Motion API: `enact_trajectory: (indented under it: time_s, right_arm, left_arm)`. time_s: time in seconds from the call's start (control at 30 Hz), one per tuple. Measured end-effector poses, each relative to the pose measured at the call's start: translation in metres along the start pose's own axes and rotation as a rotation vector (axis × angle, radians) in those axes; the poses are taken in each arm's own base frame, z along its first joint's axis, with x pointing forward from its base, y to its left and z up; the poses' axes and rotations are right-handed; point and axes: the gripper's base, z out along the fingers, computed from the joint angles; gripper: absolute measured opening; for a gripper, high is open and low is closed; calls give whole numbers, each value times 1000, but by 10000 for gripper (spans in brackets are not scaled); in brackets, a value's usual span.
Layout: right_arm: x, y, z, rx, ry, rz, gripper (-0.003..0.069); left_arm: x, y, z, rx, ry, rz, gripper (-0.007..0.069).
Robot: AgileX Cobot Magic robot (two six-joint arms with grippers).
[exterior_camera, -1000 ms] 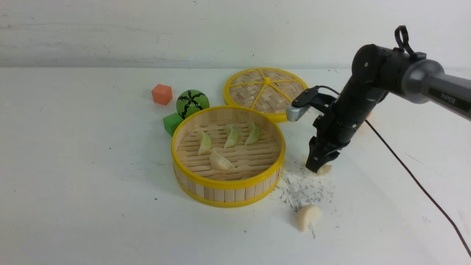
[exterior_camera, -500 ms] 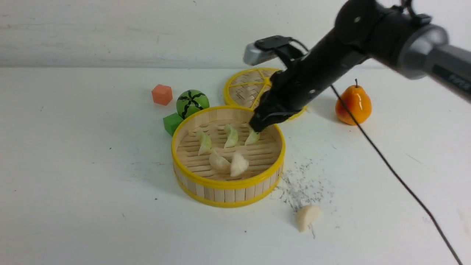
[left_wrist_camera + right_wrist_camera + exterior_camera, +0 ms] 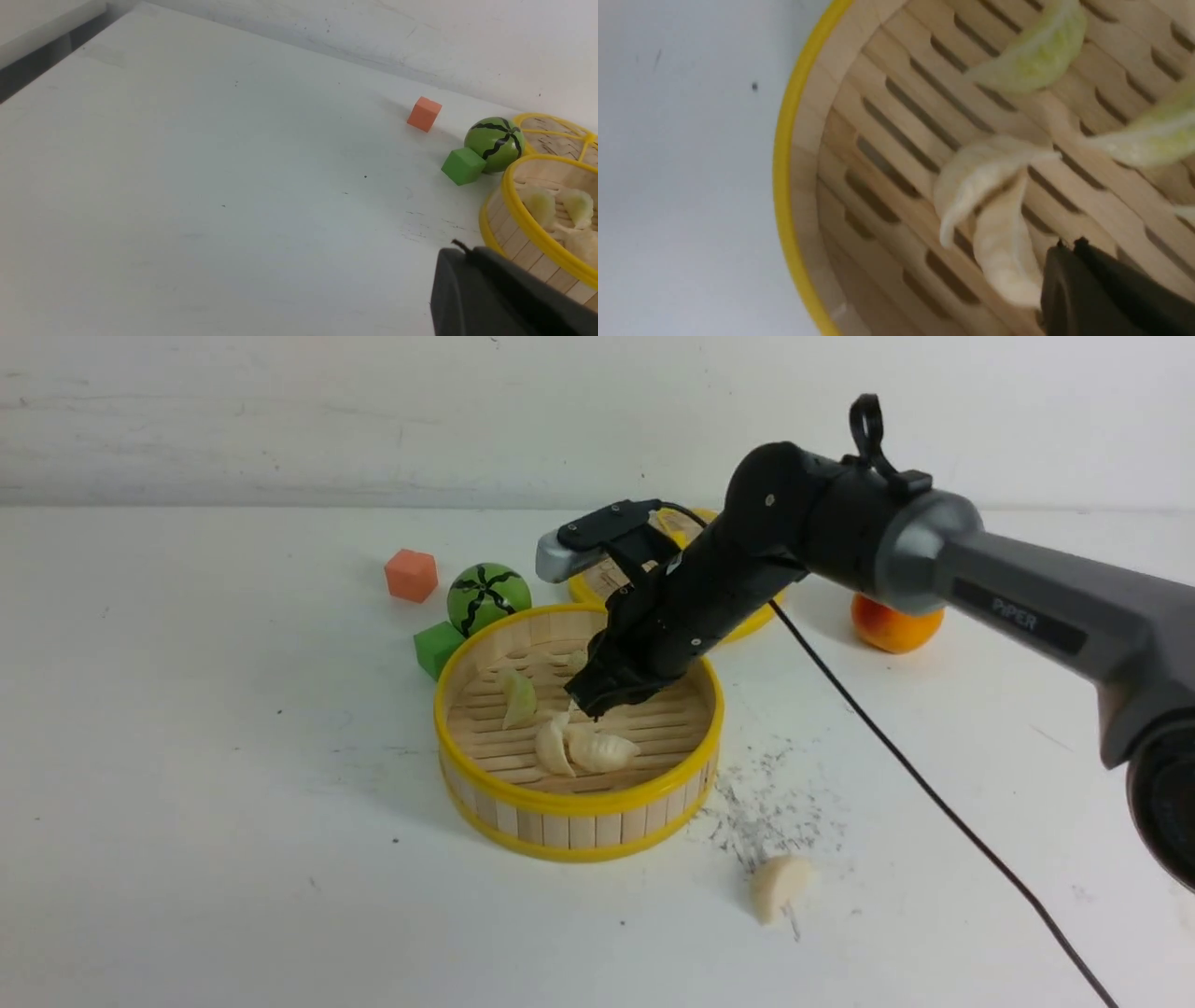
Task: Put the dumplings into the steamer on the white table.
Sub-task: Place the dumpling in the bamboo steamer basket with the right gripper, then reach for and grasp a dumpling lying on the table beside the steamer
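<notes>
Right end effector (image 3: 595,703), clenched empty, is hovering over the steamer (image 3: 579,800); one dumpling (image 3: 780,887), well apart, is awaiting pickup.

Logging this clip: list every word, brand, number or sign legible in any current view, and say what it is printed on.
"PiPER": pale lettering on a dark band along the grey link of the right arm, front view.
No other text, number or sign appears in the front view.
Left wrist view: none.
Right wrist view: none.
</notes>
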Motion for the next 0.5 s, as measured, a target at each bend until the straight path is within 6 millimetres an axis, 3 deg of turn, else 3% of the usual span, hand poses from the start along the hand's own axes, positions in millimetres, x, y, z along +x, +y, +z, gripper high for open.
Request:
enact_trajectory:
  time_s: [0.13,0.23,0.5]
  right_arm:
    - [0,8,-64,124,84,-67,32]
    - [7,8,-84,163,136,25,79]
    - [65,5,-34,66,375,186,353]
  left_arm:
    - [0,0,0,0,0,0,1]
    - [0,0,0,1,-1,0,4]
    - [0,0,0,1,-2,1,6]
